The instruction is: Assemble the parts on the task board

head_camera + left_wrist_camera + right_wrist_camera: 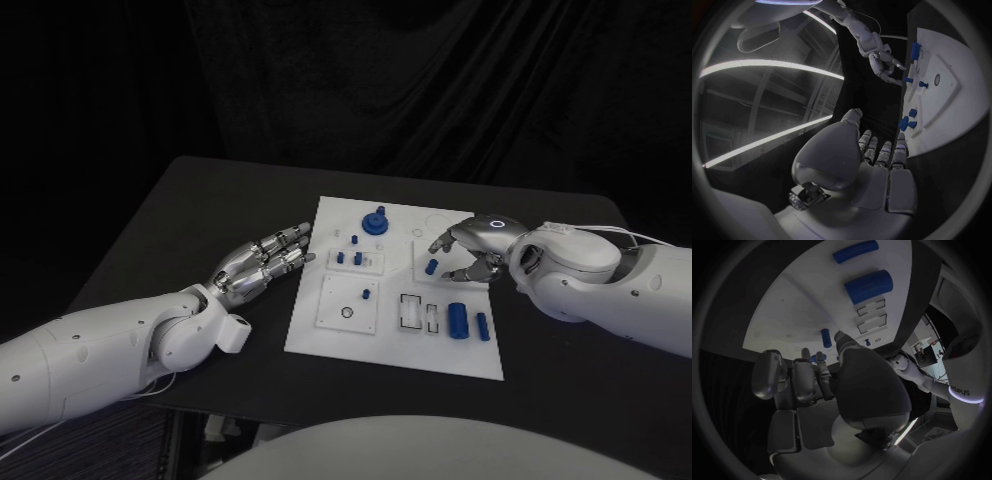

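At centre-right of the head view, right hand (464,252): it hovers over the right half of the board with fingers curled downward and spread around a small upright blue peg; whether any fingertip touches the peg cannot be told, and nothing is seen lifted in it.
Right hand, wrist view (826,375): fingers (772,375) bend loosely toward the white plate, apart from one another, nothing plainly gripped.
Left hand (267,258): at centre-left of the head view, fingers stretched nearly straight and side by side, fingertips at the board's left edge, holding nothing.
Left hand, wrist view (873,160): fingers lie flat and close together, pointing at the board's rim.
Small blue peg (431,266): stands upright under the right hand, right of the board's middle.
Task board (332,340): white rectangular plate in the middle of the frame, between the two hands.
Blue knob piece (376,221): round base with a stem, near the board's upper edge.
Pair of short blue pegs (349,258): upright in the left-middle panel.
Thick blue cylinder (457,320): lying flat at the board's lower right; also seen in the right wrist view (869,286).
Thin blue cylinder (482,326): lying just beside the thick one, nearer the right edge.
Table (188,200): black, under the board.
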{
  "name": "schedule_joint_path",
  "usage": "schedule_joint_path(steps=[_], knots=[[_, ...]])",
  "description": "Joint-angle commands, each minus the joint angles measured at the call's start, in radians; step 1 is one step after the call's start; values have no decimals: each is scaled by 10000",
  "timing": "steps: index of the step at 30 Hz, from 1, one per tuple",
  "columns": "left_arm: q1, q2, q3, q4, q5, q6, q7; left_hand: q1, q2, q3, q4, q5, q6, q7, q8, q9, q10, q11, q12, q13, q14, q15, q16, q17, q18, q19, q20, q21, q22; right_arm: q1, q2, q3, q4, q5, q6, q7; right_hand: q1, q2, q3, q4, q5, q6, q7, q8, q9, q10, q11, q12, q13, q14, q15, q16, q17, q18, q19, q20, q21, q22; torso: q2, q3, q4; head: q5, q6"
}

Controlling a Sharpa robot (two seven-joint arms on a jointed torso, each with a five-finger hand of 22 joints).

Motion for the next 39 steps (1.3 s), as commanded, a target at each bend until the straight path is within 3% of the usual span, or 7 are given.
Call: schedule_joint_path(steps=[1, 5, 12, 18, 23, 34, 39], knots=[[-24, 30, 10, 14, 59, 51, 635, -36, 44, 75, 7, 42, 15, 16, 43, 4, -23, -49, -8, 7, -37, -37, 14, -5, 140, -48, -10, -40, -1, -144, 140, 7, -194, -10, -14, 74, 247, 89, 93, -144, 395, 180, 37, 55, -32, 308, -44, 13, 13, 71, -4, -15, 22, -31, 90, -17, 105, 1622, 0, 12, -24, 40, -2], [-30, 21, 10, 16, 59, 60, 631, -36, 44, 75, 7, 42, 15, 16, 43, 4, -23, -49, -8, 7, -37, -37, 14, -5, 140, -48, -10, -40, -1, -262, 326, 8, -383, -10, -106, 189, 503, 194, 222, -371, 998, 466, 101, 156, -11, 791, -108, 125, 63, 102, -28, -1, 37, -38, 122, -38, 143, 1636, -5, 9, -29, 79, -2], [-40, 13, 10, -2, 58, 75, 617, -35, 45, 85, 1, 47, 8, 16, 41, 3, -25, -47, -9, 6, -37, -36, 14, -5, 141, -45, -8, -38, 3, -361, 618, 9, -663, -10, -206, 316, 561, 253, 297, -451, 1077, 530, 117, 147, -26, 1091, -127, 141, 72, 135, -39, 7, 50, -59, 176, -51, 233, 1662, -19, 5, -29, 51, -2], [-53, 32, 10, -9, 58, 99, 626, -30, 51, 105, -11, 50, -7, 21, 37, 0, -31, -44, -14, 4, -38, -34, 14, -6, 142, -50, -4, -40, -8, -459, 848, 9, -911, 130, -349, 442, 598, 274, 369, -501, 1029, 641, 135, 163, -28, 1364, -160, 96, 58, 163, -66, 2, 39, -66, 207, -70, 272, 1674, -23, 6, 19, -11, -2], [-64, 31, 10, -15, 58, 115, 617, -30, 51, 105, -11, 50, -7, 21, 37, 0, -31, -44, -14, 4, -38, -34, 14, -6, 142, -50, -4, -40, -8, -511, 959, 10, -1028, 254, -515, 524, 708, 292, 581, -556, 1056, 1068, 265, 316, 64, 1765, -233, 2, 46, 225, -138, 32, 100, -79, 252, -132, 332, 1692, -25, 0, -3, 24, -2], [-108, 39, 10, -37, 58, 147, 572, -23, 65, 146, -34, 55, -13, 32, 33, -1, -39, -41, -21, 3, -43, -30, 12, -7, 145, -54, 1, -42, -19, -539, 1106, 12, -1171, 317, -1052, 680, 1117, 367, 1097, -789, 937, 2293, 412, 875, 577, 2708, -515, -31, 155, 358, -376, 90, 235, -117, 357, -349, 522, 1748, -28, 1, -8, 56, -2], [-177, 49, 10, -39, 58, 165, 557, -23, 65, 146, -34, 55, -13, 32, 33, -1, -39, -41, -21, 3, -43, -30, 12, -7, 145, -54, 1, -42, -19, -541, 1116, 14, -1188, 322, -1306, 703, 1500, 379, 1324, -1184, 1376, 2668, 514, 1119, 926, 2975, -624, -69, 208, 352, -478, 28, 166, -106, 327, -455, 453, 1731, -25, 5, -1, 74, -2]])
